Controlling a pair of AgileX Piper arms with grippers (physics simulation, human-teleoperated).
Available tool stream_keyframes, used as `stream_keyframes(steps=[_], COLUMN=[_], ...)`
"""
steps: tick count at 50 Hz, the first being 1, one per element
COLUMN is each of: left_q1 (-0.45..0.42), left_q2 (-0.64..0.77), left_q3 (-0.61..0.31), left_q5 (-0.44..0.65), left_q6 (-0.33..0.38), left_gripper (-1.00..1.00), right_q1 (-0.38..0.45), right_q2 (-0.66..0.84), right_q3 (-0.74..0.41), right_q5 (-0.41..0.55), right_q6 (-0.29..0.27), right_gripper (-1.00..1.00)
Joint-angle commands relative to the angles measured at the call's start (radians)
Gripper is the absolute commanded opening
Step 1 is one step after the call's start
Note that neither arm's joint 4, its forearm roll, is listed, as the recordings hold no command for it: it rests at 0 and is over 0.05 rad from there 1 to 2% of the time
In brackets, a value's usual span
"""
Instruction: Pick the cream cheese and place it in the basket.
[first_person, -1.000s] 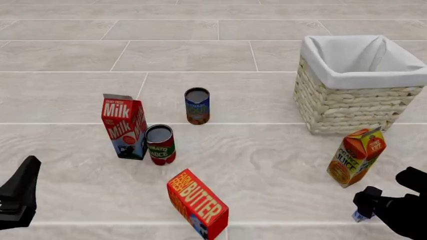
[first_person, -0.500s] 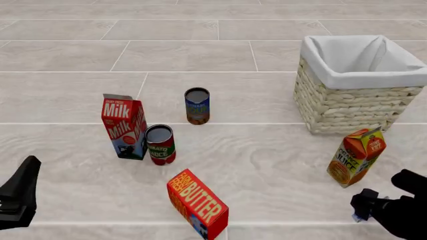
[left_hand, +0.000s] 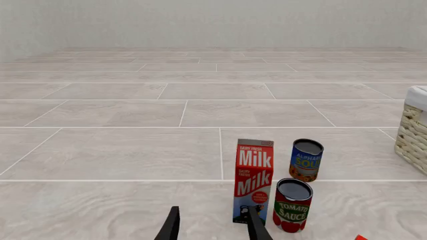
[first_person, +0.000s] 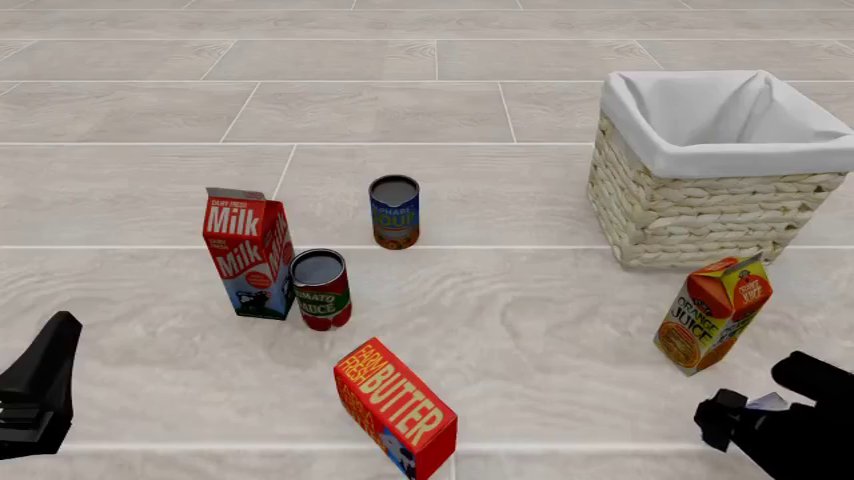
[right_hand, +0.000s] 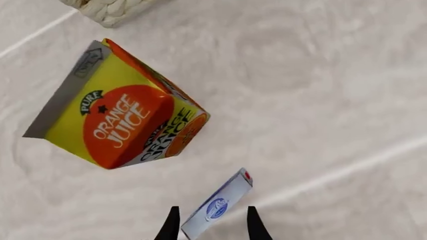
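Note:
The cream cheese (right_hand: 217, 207) is a small flat silver-white box with a blue round logo, lying on the table between my right gripper's (right_hand: 213, 227) two fingers. The fingers stand apart on either side of it, open. In the front view only a white corner of the cream cheese (first_person: 770, 401) shows behind the right gripper (first_person: 755, 410) at the near right. The basket (first_person: 694, 210), woven wicker with a white liner, stands at the far right, empty as far as I can see. My left gripper (first_person: 43, 385) is open and empty at the near left; its fingers also show in the left wrist view (left_hand: 212, 227).
A tilted orange juice carton (first_person: 714, 312) stands between the right gripper and the basket, close to the cream cheese (right_hand: 120, 120). A red-orange butter box (first_person: 396, 405) is near centre. A milk carton (first_person: 250, 252), a tomato sauce can (first_person: 322, 288) and a soup can (first_person: 394, 211) stand left of centre.
My right gripper has moved toward the near edge and lower around the cream cheese, which now shows as a white corner instead of a blue end. The left arm has not moved.

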Motion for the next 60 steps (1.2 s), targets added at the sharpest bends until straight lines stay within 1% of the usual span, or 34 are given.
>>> stream_keyframes(steps=[1,8,11,12,13,14,15,16,17,18,19,21,22,24,28,29,32,33,34,39,41,43,44,45,48,50,52,53,54,56,57,58,59,60], left_q1=[0.0,0.0,0.0,0.0,0.0,0.0,0.0,0.0,0.0,0.0,0.0,0.0,0.0,0.0,0.0,0.0,0.0,0.0,0.0,0.0,0.0,0.0,0.0,0.0,0.0,0.0,0.0,0.0,0.0,0.0,0.0,0.0,0.0,0.0], left_q2=[0.0,0.0,0.0,0.0,0.0,0.0,0.0,0.0,0.0,0.0,0.0,0.0,0.0,0.0,0.0,0.0,0.0,0.0,0.0,0.0,0.0,0.0,0.0,0.0,0.0,0.0,0.0,0.0,0.0,0.0,0.0,0.0,0.0,0.0], left_q3=[0.0,0.0,0.0,0.0,0.0,0.0,0.0,0.0,0.0,0.0,0.0,0.0,0.0,0.0,0.0,0.0,0.0,0.0,0.0,0.0,0.0,0.0,0.0,0.0,0.0,0.0,0.0,0.0,0.0,0.0,0.0,0.0,0.0,0.0], left_q5=[0.0,0.0,0.0,0.0,0.0,0.0,0.0,0.0,0.0,0.0,0.0,0.0,0.0,0.0,0.0,0.0,0.0,0.0,0.0,0.0,0.0,0.0,0.0,0.0,0.0,0.0,0.0,0.0,0.0,0.0,0.0,0.0,0.0,0.0], left_q6=[0.0,0.0,0.0,0.0,0.0,0.0,0.0,0.0,0.0,0.0,0.0,0.0,0.0,0.0,0.0,0.0,0.0,0.0,0.0,0.0,0.0,0.0,0.0,0.0,0.0,0.0,0.0,0.0,0.0,0.0,0.0,0.0,0.0,0.0], left_gripper=[1.0,1.0,1.0,1.0,1.0,1.0,1.0,1.0,1.0,1.0,1.0,1.0,1.0,1.0,1.0,1.0,1.0,1.0,1.0,1.0,1.0,1.0,1.0,1.0,1.0,1.0,1.0,1.0,1.0,1.0,1.0,1.0,1.0,1.0], right_q1=[0.018,0.015,0.005,0.002,0.002,-0.018,-0.015,-0.045,-0.033,-0.033,-0.009,-0.007,-0.016,-0.02,-0.04,-0.048,-0.054,-0.056,-0.056,-0.094,-0.127,-0.132,-0.139,-0.146,-0.15,-0.177,-0.187,-0.202,-0.209,-0.199,-0.198,-0.202,-0.21,-0.2], right_q2=[0.114,0.119,0.091,0.078,0.084,0.07,0.052,0.04,-0.007,-0.011,-0.019,-0.038,-0.061,-0.061,-0.045,-0.078,-0.088,-0.12,-0.124,-0.166,-0.202,-0.228,-0.236,-0.248,-0.254,-0.301,-0.32,-0.342,-0.377,-0.378,-0.396,-0.416,-0.441,-0.44], right_q3=[0.045,0.048,0.044,0.043,0.044,0.044,0.038,0.036,0.032,0.032,0.03,0.038,0.036,0.04,0.041,0.032,0.03,0.02,0.02,0.014,0.002,-0.012,-0.015,-0.023,-0.028,-0.05,-0.06,-0.072,-0.084,-0.086,-0.089,-0.102,-0.116,-0.117], right_q5=[-0.136,-0.143,-0.121,-0.111,-0.116,-0.102,-0.078,-0.055,-0.022,-0.017,-0.003,0.008,0.03,0.027,0.008,0.04,0.051,0.084,0.089,0.122,0.156,0.186,0.195,0.209,0.219,0.266,0.286,0.308,0.337,0.348,0.365,0.38,0.406,0.413], right_q6=[0.02,0.025,0.023,0.021,0.024,0.025,0.013,0.005,0.015,0.015,0.029,0.053,0.05,0.055,0.047,0.059,0.063,0.061,0.07,0.053,0.045,0.033,0.039,0.029,0.029,0.004,-0.006,-0.026,-0.029,-0.021,-0.005,-0.035,-0.048,-0.033], right_gripper=[1.0,1.0,1.0,-1.0,-1.0,-1.0,-1.0,-1.0,-1.0,-1.0,-1.0,-1.0,-1.0,-1.0,-1.0,-1.0,-1.0,-1.0,-1.0,-1.0,-1.0,-1.0,-1.0,-1.0,-1.0,-1.0,-1.0,-1.0,-1.0,-1.0,-1.0,-1.0,-1.0,-1.0])
